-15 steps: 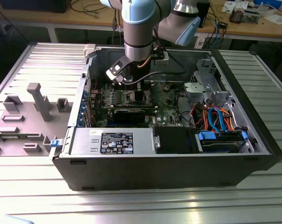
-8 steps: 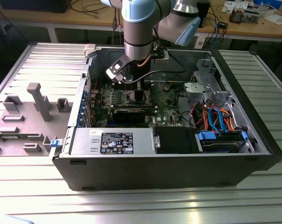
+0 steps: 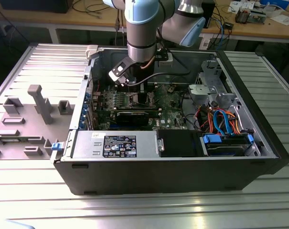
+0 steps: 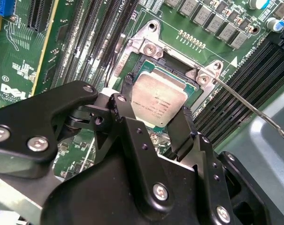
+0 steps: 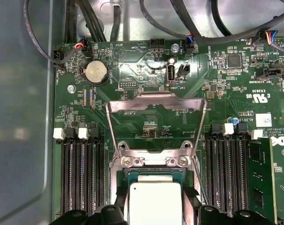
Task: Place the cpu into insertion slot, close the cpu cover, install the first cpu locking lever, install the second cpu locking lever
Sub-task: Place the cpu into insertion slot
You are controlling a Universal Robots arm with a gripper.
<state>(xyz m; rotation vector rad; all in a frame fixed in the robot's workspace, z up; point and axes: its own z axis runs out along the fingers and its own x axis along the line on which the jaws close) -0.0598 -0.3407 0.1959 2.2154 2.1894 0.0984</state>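
You had the fingers [image 4: 179,136] clamped on the cpu [image 4: 158,96] just over the slot [image 4: 146,49], at 12 o'clock from the power box [image 3: 87,143] in the exterior view, with the cover [image 5: 156,97] tipped up so the socket lay open to it.

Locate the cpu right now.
In both wrist views the cpu lies over the insertion slot, between the gripper's fingers, beside the raised cpu cover.

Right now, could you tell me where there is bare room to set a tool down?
Free: the ribbed table along the computer case's near wall, and at the exterior view's right of it. Crowded: the fixture tray at that view's left, the cables, and the insertion slot, where the gripper holds the cpu between memory slots.
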